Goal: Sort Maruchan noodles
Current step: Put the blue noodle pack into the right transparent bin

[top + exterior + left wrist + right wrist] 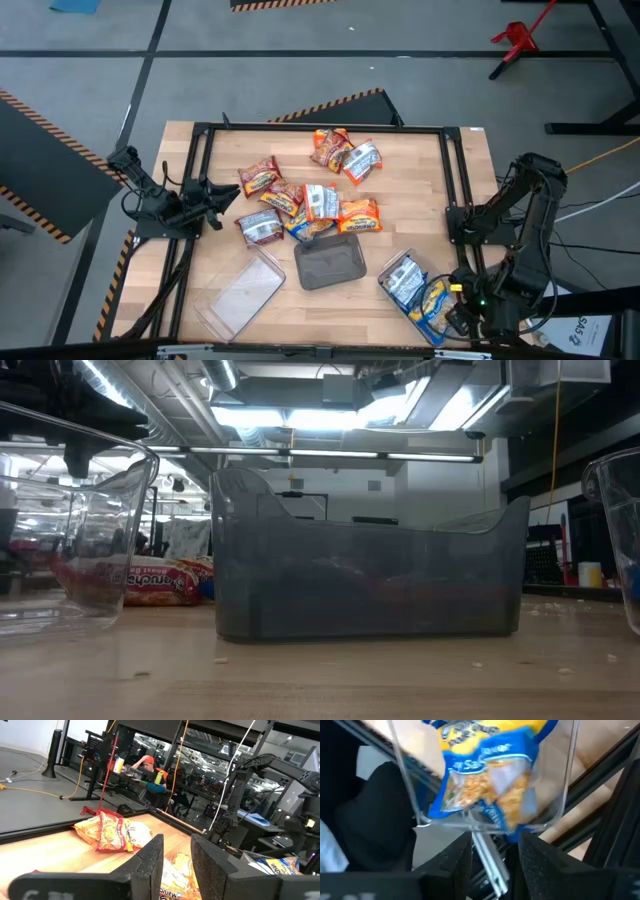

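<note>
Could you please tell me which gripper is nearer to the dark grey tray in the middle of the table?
The right gripper is somewhat nearer, at the right-hand clear tray beside the dark grey tray. The left gripper waits beyond the packet pile.

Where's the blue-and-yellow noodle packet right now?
In the high view the blue-and-yellow packet lies in the clear tray at the table's front right corner, beside a silver packet, right by the right gripper.

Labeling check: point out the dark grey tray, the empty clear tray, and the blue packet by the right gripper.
dark grey tray point(330, 262), high view, bare floor of the tray.
empty clear tray point(240, 293), high view, its bare base.
blue packet point(485, 775), right wrist view, middle of its wrapper.
</note>
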Controlling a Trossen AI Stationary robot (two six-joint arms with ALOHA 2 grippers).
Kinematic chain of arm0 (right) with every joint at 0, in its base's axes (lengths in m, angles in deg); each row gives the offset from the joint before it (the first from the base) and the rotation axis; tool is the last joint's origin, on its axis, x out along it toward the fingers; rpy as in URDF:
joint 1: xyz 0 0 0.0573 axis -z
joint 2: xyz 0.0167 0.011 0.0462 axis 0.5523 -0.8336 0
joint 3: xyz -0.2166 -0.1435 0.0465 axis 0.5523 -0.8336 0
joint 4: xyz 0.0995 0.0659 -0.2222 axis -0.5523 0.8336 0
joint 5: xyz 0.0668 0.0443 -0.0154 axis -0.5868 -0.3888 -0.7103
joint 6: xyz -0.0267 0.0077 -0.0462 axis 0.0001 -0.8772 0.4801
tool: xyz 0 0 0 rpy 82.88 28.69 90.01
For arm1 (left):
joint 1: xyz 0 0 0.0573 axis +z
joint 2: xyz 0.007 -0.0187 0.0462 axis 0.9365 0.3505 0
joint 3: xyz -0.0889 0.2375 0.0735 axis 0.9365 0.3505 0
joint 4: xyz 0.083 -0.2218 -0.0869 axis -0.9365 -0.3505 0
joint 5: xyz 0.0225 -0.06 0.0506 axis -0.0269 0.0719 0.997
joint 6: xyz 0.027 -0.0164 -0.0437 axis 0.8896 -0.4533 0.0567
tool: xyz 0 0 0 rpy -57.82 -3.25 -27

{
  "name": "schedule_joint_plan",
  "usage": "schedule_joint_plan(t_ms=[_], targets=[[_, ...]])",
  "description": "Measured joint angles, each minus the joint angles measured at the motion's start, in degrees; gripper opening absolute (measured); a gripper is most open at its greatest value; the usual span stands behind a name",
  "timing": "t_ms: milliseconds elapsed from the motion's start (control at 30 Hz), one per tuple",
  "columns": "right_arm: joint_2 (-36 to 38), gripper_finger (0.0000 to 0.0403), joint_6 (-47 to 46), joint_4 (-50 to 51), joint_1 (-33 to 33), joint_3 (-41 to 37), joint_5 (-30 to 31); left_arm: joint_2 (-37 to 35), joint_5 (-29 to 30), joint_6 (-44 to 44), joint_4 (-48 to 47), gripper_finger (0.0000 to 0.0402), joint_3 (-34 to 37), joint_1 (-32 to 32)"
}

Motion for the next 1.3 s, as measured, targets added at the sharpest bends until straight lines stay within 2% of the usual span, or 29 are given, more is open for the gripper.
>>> schedule_joint_plan(t_ms=[67, 167, 267, 633, 900, 1300], targets=[[0.08, 0.0141, -0.04, 2.08, 0.0, 1.13, 1.73, 0.0, 0.0, -0.05, 0.0, 0.0092, 0.0, 0.0], [0.08, 0.0126, 0.01, 4.56, 0.0, 1.02, 8.0, 0.0, 0.0, -0.16, 0.0, 0.0092, 0.01, 0.0], [-0.09, 0.011, -0.38, 4.86, 0.04, -0.4, 10.13, 0.0, 0.0, -0.33, 0.02, 0.0092, -0.01, 0.0], [-3.4, 0.0081, -1.54, -5.02, 0.02, -6.02, 5.64, 0.0, 0.06, -1.42, 0.02, 0.0092, -0.01, 0.0], [-4.91, 0.0081, -2.48, -6.95, 1.17, -8.86, 6.44, 0.0, 0.42, -1.42, 0.02, 0.0092, -0.01, 0.0], [-0.35, 0.0081, 15.31, -7.12, 10.27, -5.91, 6.68, 0.0, 1.79, -1.4, 0.03, 0.0092, -0.01, 0.0]])
